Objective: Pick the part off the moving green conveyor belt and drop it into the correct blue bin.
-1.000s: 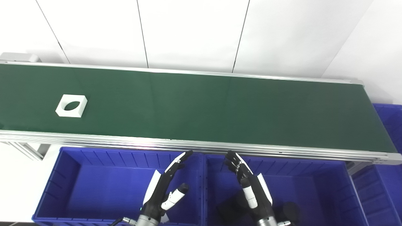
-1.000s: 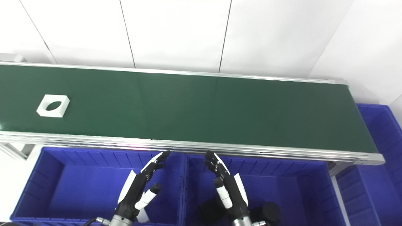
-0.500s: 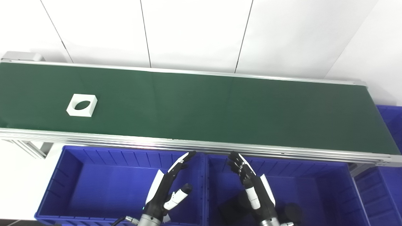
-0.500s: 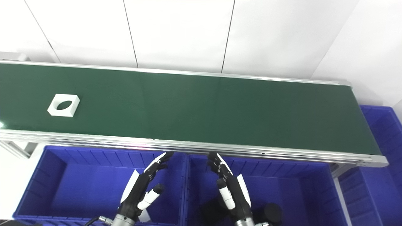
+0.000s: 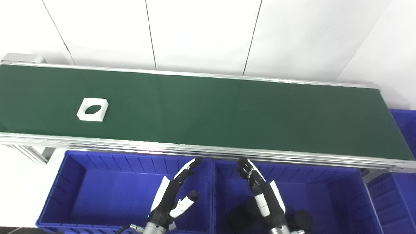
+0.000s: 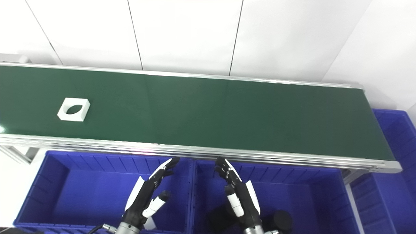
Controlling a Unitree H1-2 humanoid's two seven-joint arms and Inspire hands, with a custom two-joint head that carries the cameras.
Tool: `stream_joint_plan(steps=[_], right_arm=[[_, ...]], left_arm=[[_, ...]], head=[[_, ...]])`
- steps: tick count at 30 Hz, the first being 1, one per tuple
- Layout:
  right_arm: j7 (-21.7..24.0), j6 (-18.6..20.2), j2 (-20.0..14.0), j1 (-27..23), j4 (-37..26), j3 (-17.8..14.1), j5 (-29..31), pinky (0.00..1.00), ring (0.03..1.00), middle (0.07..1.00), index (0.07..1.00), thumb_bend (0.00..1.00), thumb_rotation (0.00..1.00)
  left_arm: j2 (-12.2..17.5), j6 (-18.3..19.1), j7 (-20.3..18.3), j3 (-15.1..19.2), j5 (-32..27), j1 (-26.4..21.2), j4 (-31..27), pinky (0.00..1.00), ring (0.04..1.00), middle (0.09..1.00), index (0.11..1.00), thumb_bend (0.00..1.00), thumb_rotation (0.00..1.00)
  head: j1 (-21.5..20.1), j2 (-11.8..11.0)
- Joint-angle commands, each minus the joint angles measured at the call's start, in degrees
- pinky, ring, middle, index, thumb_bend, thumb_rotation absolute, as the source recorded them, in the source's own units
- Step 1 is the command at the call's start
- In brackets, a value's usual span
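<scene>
A white square part with a round hole (image 5: 92, 110) lies flat on the green conveyor belt (image 5: 208, 113), toward its left end. My left hand (image 5: 172, 198) hovers open over the left blue bin (image 5: 81, 188), fingers stretched toward the belt's near rail. My right hand (image 5: 261, 198) hovers open over the middle blue bin (image 5: 325, 195), holding nothing. Both hands are far to the right of the part and below the belt.
Dark black parts (image 5: 300, 219) lie in the middle bin beside my right wrist. A white piece (image 5: 170, 225) shows in the left bin under my left hand. Another blue bin (image 5: 403, 156) stands at the belt's right end. White wall panels rise behind.
The white part has travelled rightward along the belt. The camera shifted a little between the earliest frames and now. Both hands stay in about the same place, open.
</scene>
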Motion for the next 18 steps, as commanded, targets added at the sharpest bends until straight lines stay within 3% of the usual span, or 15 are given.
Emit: stream_joint_plan(steps=[1,6,11,18], right_arm=[[0.0,-2.3,0.4,-0.5,-0.9,0.0,0.1,0.9,0.885,0.906,0.923,0.76,1.0],[0.3,-2.3,0.6,-0.8,-0.1,-0.1,0.4,0.9,0.887,0.91,0.926,0.76,0.99],[0.9,-2.3,0.7,-1.5,1.1,-0.5,1.0,0.91,0.894,0.914,0.924,0.75,0.98],[2.5,-2.3,1.5,-2.2,3.6,-2.1,2.1,0.92,0.895,0.909,0.929,0.76,0.98]], left_arm=[[0.0,-2.2,0.5,-0.2,-0.2,-1.0,-0.9,0.86,0.91,0.912,0.887,0.71,1.0],[0.2,-2.2,0.3,-0.3,-0.1,-1.3,-1.1,0.86,0.908,0.91,0.886,0.71,1.0],[1.0,-2.2,-0.7,-0.8,0.0,-1.9,-2.2,0.85,0.896,0.899,0.877,0.82,1.0],[3.2,-2.2,-0.1,-1.1,3.8,-3.5,-6.6,0.86,0.861,0.87,0.861,0.82,0.97]], head=[[0.1,-0.1],[2.2,-0.4],[4.9,-1.0],[7.7,-4.0]])
